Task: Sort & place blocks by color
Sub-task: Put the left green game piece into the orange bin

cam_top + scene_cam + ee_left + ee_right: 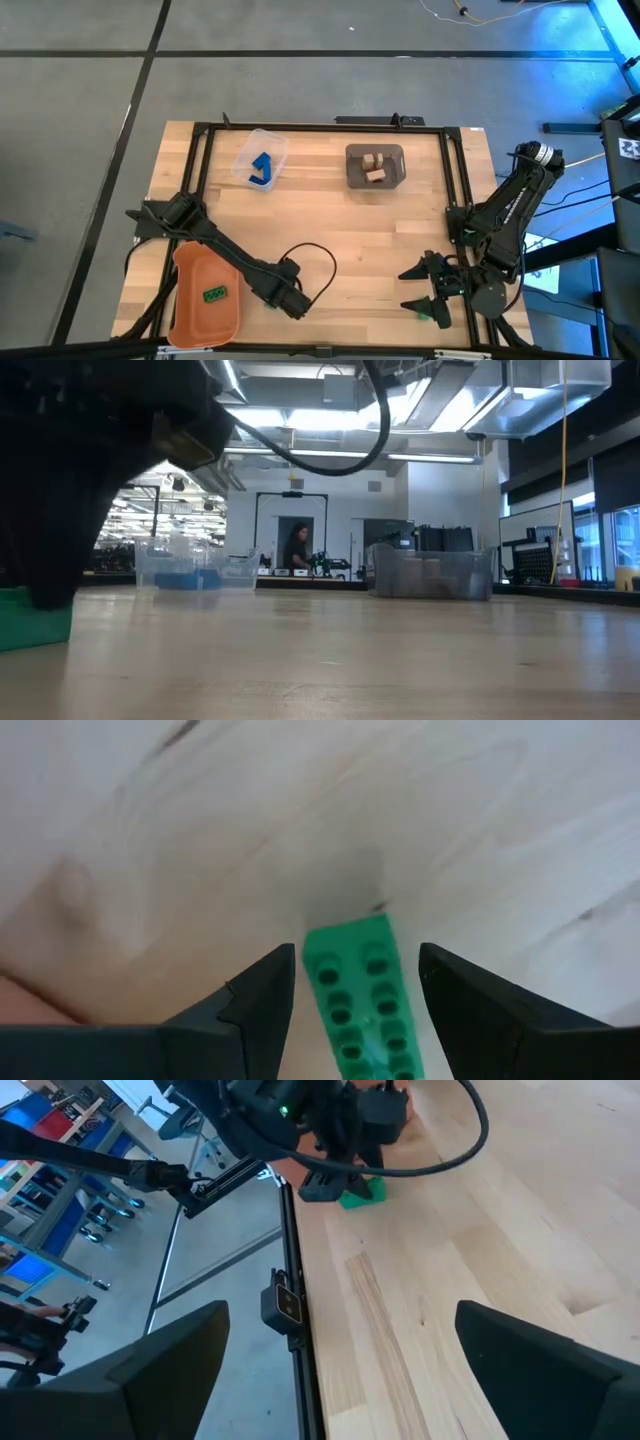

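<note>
A: Can you see the left gripper (355,995) in the overhead view?
B: Only partly; the arm hides its tips. It is low on the table (370,235), beside the orange tray (190,315).
A: And the green block (362,990)?
B: Between its fingers, long axis pointing forward; whether they squeeze it, I cannot tell.
A: The right gripper (428,288)?
B: Spread wide, holding nothing.

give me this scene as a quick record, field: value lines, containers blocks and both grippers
left gripper: down at the table's front, fingers astride a green block, gaps showing either side
right gripper: open, idle at the table's right front
orange tray: one green block inside
clear tub: blue blocks
grey bin: tan blocks
</note>
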You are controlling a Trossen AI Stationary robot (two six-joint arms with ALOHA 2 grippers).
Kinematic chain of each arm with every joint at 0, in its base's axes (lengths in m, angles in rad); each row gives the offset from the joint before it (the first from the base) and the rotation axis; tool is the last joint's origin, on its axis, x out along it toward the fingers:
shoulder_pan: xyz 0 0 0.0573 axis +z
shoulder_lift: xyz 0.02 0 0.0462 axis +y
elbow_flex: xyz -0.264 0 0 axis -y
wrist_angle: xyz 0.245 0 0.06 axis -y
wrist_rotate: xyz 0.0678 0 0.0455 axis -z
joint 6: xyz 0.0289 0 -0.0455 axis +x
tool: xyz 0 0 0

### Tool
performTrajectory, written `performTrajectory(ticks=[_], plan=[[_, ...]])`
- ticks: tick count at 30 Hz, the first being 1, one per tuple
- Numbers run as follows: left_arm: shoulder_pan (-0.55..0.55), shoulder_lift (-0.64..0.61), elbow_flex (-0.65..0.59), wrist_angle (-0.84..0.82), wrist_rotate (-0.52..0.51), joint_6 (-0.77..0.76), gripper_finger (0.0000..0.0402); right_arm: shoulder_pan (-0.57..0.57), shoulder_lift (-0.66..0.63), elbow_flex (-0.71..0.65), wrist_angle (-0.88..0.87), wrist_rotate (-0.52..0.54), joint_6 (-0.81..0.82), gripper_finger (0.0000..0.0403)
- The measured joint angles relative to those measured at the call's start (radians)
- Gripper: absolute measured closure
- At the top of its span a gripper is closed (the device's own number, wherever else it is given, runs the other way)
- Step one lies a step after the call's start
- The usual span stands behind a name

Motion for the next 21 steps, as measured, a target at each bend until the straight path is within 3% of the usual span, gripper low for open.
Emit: performTrajectory(ticks=[15, 21], plan=[[-0.004, 0.054, 0.003, 0.064, 0.075, -0.004, 0.0200, 0.000, 0.000, 0.000, -0.001, 0.000, 0.000, 0.0014], [0.017, 0.058, 0.015, 0.063, 0.106, 0.066, 0.0274, 0.000, 0.000, 0.000, -0.004, 0.000, 0.000, 0.0014]])
